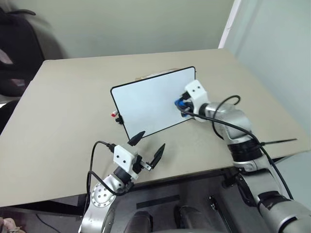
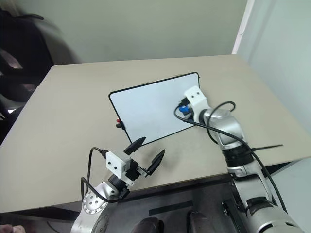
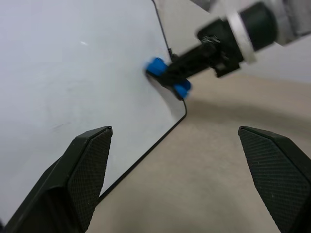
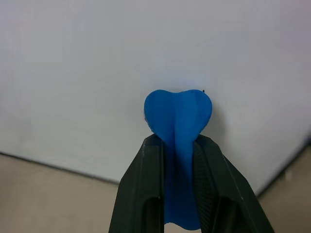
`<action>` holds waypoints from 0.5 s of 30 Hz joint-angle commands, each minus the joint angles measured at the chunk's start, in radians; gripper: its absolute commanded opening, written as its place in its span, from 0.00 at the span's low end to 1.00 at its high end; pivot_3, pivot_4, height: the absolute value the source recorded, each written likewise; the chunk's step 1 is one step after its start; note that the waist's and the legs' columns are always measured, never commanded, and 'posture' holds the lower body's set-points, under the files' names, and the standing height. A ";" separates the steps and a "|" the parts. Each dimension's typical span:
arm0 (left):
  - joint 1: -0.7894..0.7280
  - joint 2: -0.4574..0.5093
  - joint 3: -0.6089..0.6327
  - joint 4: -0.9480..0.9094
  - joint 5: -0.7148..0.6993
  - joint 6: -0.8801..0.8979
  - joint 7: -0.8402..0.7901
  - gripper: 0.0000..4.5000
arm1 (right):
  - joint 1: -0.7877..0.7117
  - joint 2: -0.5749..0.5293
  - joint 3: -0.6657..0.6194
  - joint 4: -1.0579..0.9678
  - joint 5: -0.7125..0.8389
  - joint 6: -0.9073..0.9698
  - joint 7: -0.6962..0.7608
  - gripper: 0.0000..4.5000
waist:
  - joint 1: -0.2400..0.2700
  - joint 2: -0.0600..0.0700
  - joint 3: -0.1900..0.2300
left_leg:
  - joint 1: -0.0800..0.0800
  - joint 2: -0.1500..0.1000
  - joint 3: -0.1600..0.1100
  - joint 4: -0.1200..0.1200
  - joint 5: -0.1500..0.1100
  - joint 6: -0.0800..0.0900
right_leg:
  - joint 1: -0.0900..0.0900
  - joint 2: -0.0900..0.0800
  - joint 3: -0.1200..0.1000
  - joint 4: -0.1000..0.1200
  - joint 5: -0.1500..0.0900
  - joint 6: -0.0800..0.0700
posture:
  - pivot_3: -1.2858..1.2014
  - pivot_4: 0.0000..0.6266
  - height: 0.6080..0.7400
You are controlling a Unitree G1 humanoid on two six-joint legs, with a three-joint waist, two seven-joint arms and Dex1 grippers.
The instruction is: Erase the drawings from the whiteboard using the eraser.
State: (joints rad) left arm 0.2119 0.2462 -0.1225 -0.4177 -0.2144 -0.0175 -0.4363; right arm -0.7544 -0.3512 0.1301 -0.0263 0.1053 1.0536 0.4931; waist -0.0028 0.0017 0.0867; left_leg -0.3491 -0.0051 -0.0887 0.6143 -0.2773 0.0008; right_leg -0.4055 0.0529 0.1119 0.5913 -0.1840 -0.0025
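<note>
Right wrist view: the right gripper (image 4: 179,182), two black fingers, is clamped on the small bright blue bone-shaped eraser (image 4: 178,119); the eraser's rounded end sticks out past the fingertips and presses against the white face of the board. No gap between fingers and eraser (a firm pinch on both sides).

Head views: the small rectangular whiteboard (image 1: 146,104) with thin black rim stands propped and tilted near the middle of the beige bench (image 1: 63,121). The eraser meets the board near its lower right corner. The board's face looks plain white; no red mark can be made out on it. A small red-tipped object (image 1: 114,115) sits just beside the board's left edge, partly hidden behind it.

Left gripper (image 1: 148,148) hovers over the bench's near edge, in front of the board's lower left corner, apart from it. Its black fingers (image 3: 82,170) are spread wide and hold nothing.
</note>
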 commanded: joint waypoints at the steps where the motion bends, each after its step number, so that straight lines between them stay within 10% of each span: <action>1: -0.005 -0.009 -0.006 -0.010 -0.007 -0.017 -0.004 1.00 | 0.031 -0.084 -0.106 -0.177 0.043 0.097 0.008 0.15 | 0.003 0.000 0.000 | 0.000 0.000 0.000 0.000 0.000 0.000 | 0.001 0.000 0.000 0.000 0.000 0.001 | 0.52 0.24 0.97; 15: -0.029 -0.022 -0.024 0.034 0.007 -0.027 -0.009 1.00 | 0.290 -0.208 -0.229 -0.161 0.106 0.194 -0.022 0.15 | -0.005 0.001 0.003 | 0.003 -0.001 0.002 0.000 0.001 0.001 | 0.009 0.000 0.001 0.000 -0.012 0.013 | 0.52 0.24 0.97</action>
State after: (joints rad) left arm 0.1915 0.2270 -0.1407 -0.3824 -0.2088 -0.0244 -0.4392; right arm -0.4462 -0.5612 -0.0694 -0.1992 0.2118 1.2767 0.4954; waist -0.0077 0.0024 0.0902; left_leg -0.3460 -0.0055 -0.0874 0.6144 -0.2760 0.0016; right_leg -0.3968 0.0536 0.1130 0.5911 -0.1957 0.0103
